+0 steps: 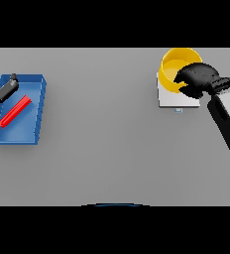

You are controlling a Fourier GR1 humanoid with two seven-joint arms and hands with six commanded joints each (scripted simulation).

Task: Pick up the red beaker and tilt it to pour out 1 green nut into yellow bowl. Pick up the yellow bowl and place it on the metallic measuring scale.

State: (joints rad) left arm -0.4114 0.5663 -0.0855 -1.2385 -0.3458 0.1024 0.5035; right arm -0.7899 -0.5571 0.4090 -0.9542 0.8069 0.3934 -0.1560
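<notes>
A: Where's the yellow bowl (174, 67)?

B: Far right of the grey table (102, 149), in the air above the metallic measuring scale (171, 100). The scale's pale plate shows below and to the left of the bowl.

A: And the right hand (199, 78)?

B: It is at the bowl's near right rim, dark fingers curled over the edge, so it looks clamped on the bowl, though the hand hides the exact contact.

A: What about the red beaker (15, 111)?

B: Well apart, on the far left. It lies on its side, slanted, inside the blue tray (35, 87).

A: Is the left hand (5, 89) near it?

B: Just beside it, over the tray's upper left corner, above the beaker's upper end. I can't tell whether its fingers are apart or together.

A: Is it touching the beaker?

B: No, there's a gap.
</notes>
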